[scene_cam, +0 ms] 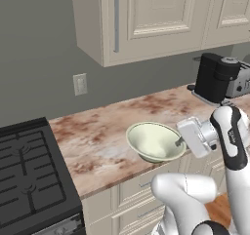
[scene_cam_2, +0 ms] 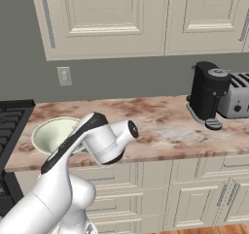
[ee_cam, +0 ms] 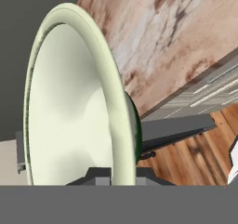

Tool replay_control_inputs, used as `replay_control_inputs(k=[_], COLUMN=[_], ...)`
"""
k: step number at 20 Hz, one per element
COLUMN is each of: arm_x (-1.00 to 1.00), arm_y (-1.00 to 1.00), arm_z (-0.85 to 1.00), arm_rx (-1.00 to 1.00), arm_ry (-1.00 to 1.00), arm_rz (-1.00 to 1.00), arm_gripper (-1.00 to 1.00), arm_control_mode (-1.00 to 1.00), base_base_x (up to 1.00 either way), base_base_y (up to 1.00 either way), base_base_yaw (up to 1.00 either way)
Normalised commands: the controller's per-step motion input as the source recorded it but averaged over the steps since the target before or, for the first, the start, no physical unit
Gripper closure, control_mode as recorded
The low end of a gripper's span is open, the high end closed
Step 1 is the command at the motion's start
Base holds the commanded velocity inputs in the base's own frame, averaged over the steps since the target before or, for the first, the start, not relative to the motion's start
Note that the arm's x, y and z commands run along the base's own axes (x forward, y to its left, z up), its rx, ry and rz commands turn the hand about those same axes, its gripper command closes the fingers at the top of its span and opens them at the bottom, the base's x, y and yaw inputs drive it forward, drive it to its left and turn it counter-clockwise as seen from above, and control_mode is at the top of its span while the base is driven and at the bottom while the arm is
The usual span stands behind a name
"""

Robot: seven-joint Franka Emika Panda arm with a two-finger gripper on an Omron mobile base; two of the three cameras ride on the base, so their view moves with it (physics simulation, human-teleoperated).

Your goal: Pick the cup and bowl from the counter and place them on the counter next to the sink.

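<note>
Bowl [scene_cam: 155, 141] held tilted just above the counter [scene_cam: 97, 136] front edge, at 9 o'clock from the gripper [scene_cam: 181, 141]; in the hand view, rim [ee_cam: 116, 125] pinched edge-on between the fingertips. Claw clamped on the bowl rim at its 3 o'clock side. Likely rigid, smooth, moderately light; thin glazed lip probably slippery, prone to pivoting under a one-sided pinch. Best kept gripped deep over the rim wall, moved slowly, set down level. Coffee machine [scene_cam: 217, 78] well apart, at 2 o'clock.
</note>
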Motion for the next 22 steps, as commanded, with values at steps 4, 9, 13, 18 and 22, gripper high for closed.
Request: replay_control_inputs(k=[4,9,13,18,22], arm_x=[-0.06,0.00,0.00,0.00,0.00], arm_y=[0.05,0.00,0.00,0.00,0.00], arm_z=[0.00,0.00,0.00,0.00,0.00], arm_rx=[0.00,0.00,0.00,0.00,0.00], arm_ry=[0.00,-0.01,0.00,0.00,0.00], arm_rz=[0.00,0.00,0.00,0.00,0.00], arm_gripper=[1.00,1.00,1.00,1.00,1.00], arm_control_mode=[-1.00,-1.00,-1.00,-1.00,1.00], base_base_x=[0.00,0.00,0.00,0.00,0.00], base_base_y=[0.00,0.00,0.00,0.00,0.02], base_base_yaw=[0.00,0.00,0.00,0.00,0.02])
